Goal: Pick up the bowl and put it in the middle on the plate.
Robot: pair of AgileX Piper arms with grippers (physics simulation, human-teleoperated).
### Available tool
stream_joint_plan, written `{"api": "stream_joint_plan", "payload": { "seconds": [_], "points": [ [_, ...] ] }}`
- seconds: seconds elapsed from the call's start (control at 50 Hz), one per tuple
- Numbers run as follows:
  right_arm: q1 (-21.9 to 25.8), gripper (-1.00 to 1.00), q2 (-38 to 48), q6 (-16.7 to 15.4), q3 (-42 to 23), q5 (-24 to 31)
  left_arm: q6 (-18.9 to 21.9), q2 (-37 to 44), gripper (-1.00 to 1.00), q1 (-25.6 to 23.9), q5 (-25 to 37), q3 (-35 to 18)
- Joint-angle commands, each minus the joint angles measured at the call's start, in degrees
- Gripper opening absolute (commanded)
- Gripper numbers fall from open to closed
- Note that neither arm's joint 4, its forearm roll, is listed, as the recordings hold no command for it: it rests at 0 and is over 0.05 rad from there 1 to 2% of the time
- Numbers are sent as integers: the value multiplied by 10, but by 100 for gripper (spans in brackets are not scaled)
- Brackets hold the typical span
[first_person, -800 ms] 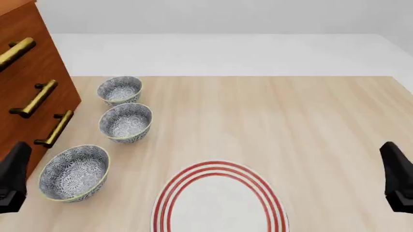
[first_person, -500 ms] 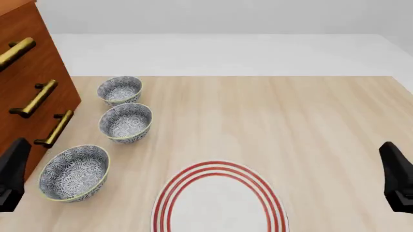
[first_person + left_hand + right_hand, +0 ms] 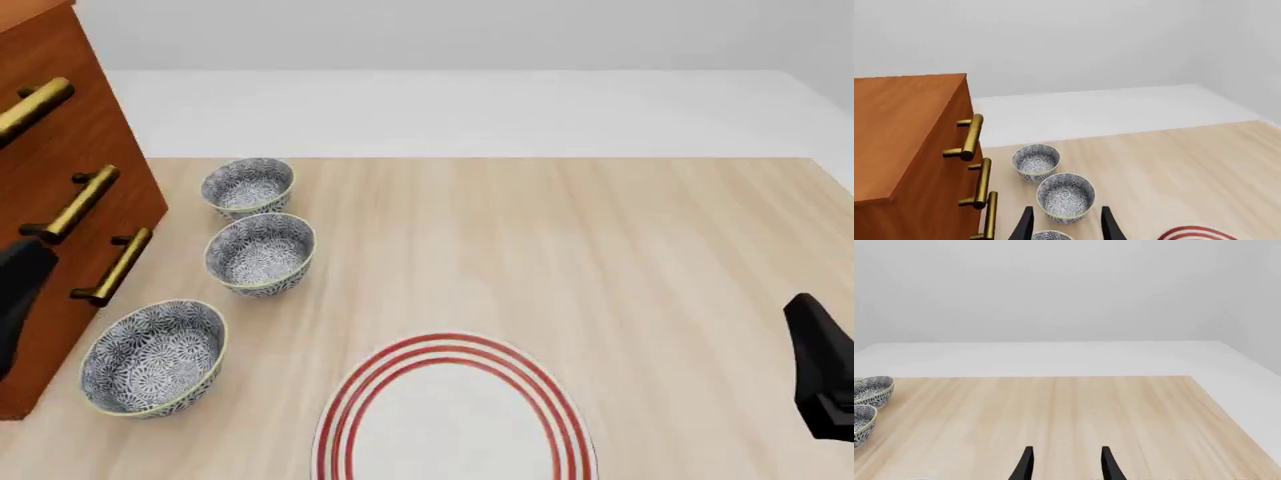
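Three look-alike blue-and-white floral bowls stand in a row on the table's left side: a far bowl (image 3: 247, 187), a middle bowl (image 3: 260, 253) and a near bowl (image 3: 151, 357). The white plate (image 3: 451, 352) with red rings lies at the front centre, cut off by the picture's edge. My left gripper (image 3: 16, 295) hovers at the far left, beside the near bowl and above the table. In the left wrist view it (image 3: 1066, 227) is open and empty, with the middle bowl (image 3: 1065, 196) beyond its fingertips. My right gripper (image 3: 817, 360) waits at the far right; the right wrist view shows it (image 3: 1066, 465) open and empty.
A brown wooden cabinet (image 3: 60, 170) with brass handles (image 3: 74, 205) stands along the left edge, close to the bowls and my left arm. The light wooden table (image 3: 627, 250) stretches right to its far edge, with white floor beyond.
My left gripper has risen and shifted forward along the cabinet's side. The right gripper, the bowls and the plate have not moved.
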Motion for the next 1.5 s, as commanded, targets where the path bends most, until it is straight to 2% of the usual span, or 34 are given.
{"api": "stream_joint_plan", "payload": {
  "seconds": [0.02, 0.04, 0.08, 0.14, 0.2, 0.28, 0.34, 0.4, 0.48, 0.54, 0.62, 0.7, 0.76, 0.86, 0.9, 0.96, 1.02, 1.08, 1.12, 1.16, 1.22, 1.32, 1.38, 1.44, 1.46, 1.5],
  "points": [
    [0, 100, -2, -2, 0, 0, 22, 137, 100, -70, -5, -55],
    [1, 100, -4, -5, -1, 2, 14, 147, 100, -90, -12, -56],
    [0, 100, -3, -3, -1, 2, 3, 167, 100, -93, -14, -60],
    [0, 100, 6, 5, 0, -3, 28, 185, 100, -101, -21, -67],
    [1, 100, -3, -6, -1, 0, 22, 202, 100, -101, -27, -73],
    [-1, 100, 7, 6, 0, -2, 23, 236, 100, -101, -34, -81],
    [0, 100, -3, -5, -1, 1, 29, 268, 100, -110, -39, -85],
    [-1, 100, 9, 7, 0, -4, 31, 285, 100, -109, -37, -98],
    [0, 100, -3, -5, -1, 0, 24, 317, 100, -114, -35, -110],
    [-1, 100, 7, 6, 0, -2, 47, 344, 100, -115, -35, -119],
    [0, 100, -3, -5, 0, 0, 41, 368, 100, -114, -32, -128],
    [0, 100, 5, 6, -1, 0, 47, 404, 100, -116, -29, -137],
    [0, 100, -4, -4, -1, 2, 50, 431, 100, -121, -28, -146],
    [0, 100, 1, 1, -1, 0, 68, 459, 100, -123, -34, -161],
    [0, 100, -2, -4, -1, 0, 80, 473, 100, -129, -38, -167],
    [0, 100, 8, 5, 0, -4, 105, 491, 100, -122, -39, -176],
    [0, 100, -3, -4, -1, 1, 104, 511, 100, -121, -32, -197],
    [0, 100, 2, 3, -2, 2, 104, 527, 100, -124, -31, -208],
    [0, 100, 6, 4, 0, -4, 79, 544, 100, -130, -28, -218],
    [0, 100, -2, -4, -1, 0, 91, 559, 100, -136, -26, -224],
    [0, 100, 1, 3, -2, 2, 89, 574, 100, -140, -20, -235],
    [0, 100, -2, -3, 0, 0, 97, 604, 100, -136, -12, -251],
    [-1, 100, 6, 5, 0, -2, 105, 612, 100, -128, -14, -253],
    [0, 100, -3, -3, -1, 1, 92, 635, 100, -126, -15, -252],
    [0, 100, -3, -2, -1, 2, 111, 635, 100, -120, -21, -248],
    [0, 100, 3, 5, 0, 1, 118, 645, 100, -108, -25, -247]
  ]
}}
